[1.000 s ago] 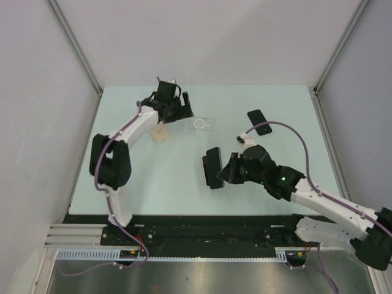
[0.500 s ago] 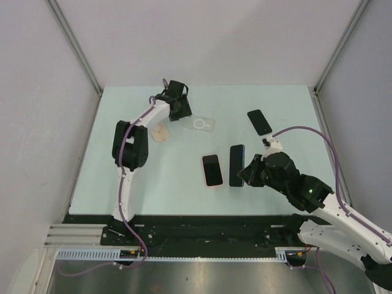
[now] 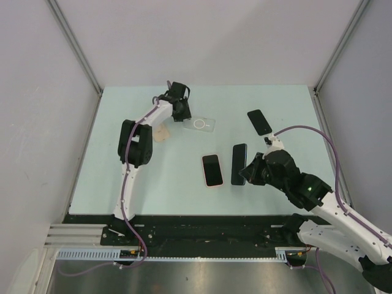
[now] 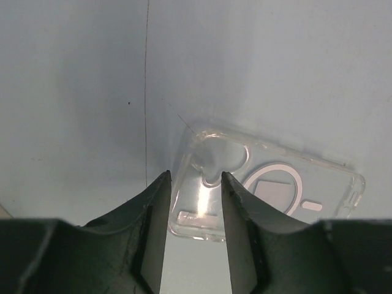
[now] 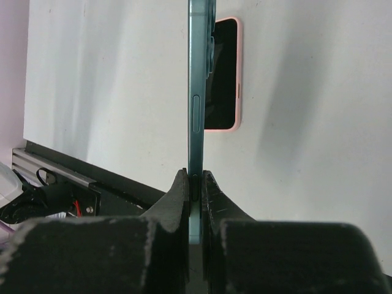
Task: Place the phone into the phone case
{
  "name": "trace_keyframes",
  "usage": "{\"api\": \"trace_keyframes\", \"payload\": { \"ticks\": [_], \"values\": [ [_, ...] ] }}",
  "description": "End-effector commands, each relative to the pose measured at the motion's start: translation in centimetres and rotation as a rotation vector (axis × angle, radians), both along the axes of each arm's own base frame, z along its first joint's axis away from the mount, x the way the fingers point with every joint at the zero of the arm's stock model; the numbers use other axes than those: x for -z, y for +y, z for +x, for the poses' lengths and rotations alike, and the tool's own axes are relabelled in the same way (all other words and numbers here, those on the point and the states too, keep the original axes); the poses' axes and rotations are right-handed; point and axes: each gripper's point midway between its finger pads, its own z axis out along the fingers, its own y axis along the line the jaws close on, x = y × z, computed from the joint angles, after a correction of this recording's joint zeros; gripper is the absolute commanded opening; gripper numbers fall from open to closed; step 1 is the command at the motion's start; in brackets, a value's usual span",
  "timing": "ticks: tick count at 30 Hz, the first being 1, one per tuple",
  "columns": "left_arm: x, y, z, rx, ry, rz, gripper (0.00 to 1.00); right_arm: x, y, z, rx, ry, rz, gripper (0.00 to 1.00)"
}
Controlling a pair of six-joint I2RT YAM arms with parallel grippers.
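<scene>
The blue phone (image 5: 197, 92) is pinched through its thickness near one end between the pads of the right gripper (image 5: 195, 184), which is clamped tight on it. In the top view it is held above the table (image 3: 122, 159), just beside a pink phone (image 3: 212, 169) that lies flat, screen up. A black phone (image 3: 260, 122) lies well apart, toward the far right.

The clear case (image 4: 263, 190) lies flat at the far side of the table, open side up as far as its transparency lets me judge. The left gripper (image 4: 195, 184) is down over its short end with the jaws apart, one finger outside the end wall and one inside. Whether either pad touches the plastic I cannot tell.

The step in hand looks like securing the case. To do it well, the left jaws should pinch only that end wall and keep the case flat and steady. The right arm should then lay the blue phone down flat, line it up lengthwise with the case, and seat one end first before pressing the rest in.
</scene>
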Motion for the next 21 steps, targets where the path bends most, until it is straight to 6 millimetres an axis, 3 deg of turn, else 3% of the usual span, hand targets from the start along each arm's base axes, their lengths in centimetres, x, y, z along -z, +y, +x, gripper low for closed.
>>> {"api": "trace_keyframes", "payload": {
  "ticks": [1, 5, 13, 16, 18, 19, 21],
  "values": [
    [1.3, 1.0, -0.4, 0.033, 0.053, 0.072, 0.38, -2.4, 1.2, 0.7, -0.008, -0.055, 0.089, 0.0],
    [0.4, 1.5, -0.8, 0.059, 0.038, 0.109, 0.26, -2.7, 1.2, 0.7, -0.011, -0.069, 0.091, 0.0],
    [-3.4, 3.0, -1.3, 0.155, -0.038, 0.201, 0.04, -3.2, 1.7, 0.9, -0.03, -0.091, 0.105, 0.0],
    [-4.1, 3.2, -1.9, 0.212, -0.053, 0.23, 0.0, -3.4, 1.6, 0.9, -0.033, -0.1, 0.107, 0.0],
    [-5.8, 3.2, -2.2, 0.288, -0.094, 0.242, 0.0, -3.4, 1.5, 0.9, -0.032, -0.103, 0.1, 0.01],
    [-5.5, 3.1, -2.7, 0.324, -0.109, 0.243, 0.0, -3.4, 1.4, 0.9, -0.033, -0.106, 0.099, 0.01],
    [-8.2, 2.0, -3.6, 0.468, -0.195, 0.218, 0.0, -3.4, 1.3, 0.8, -0.032, -0.107, 0.098, 0.01]
  ]
}}
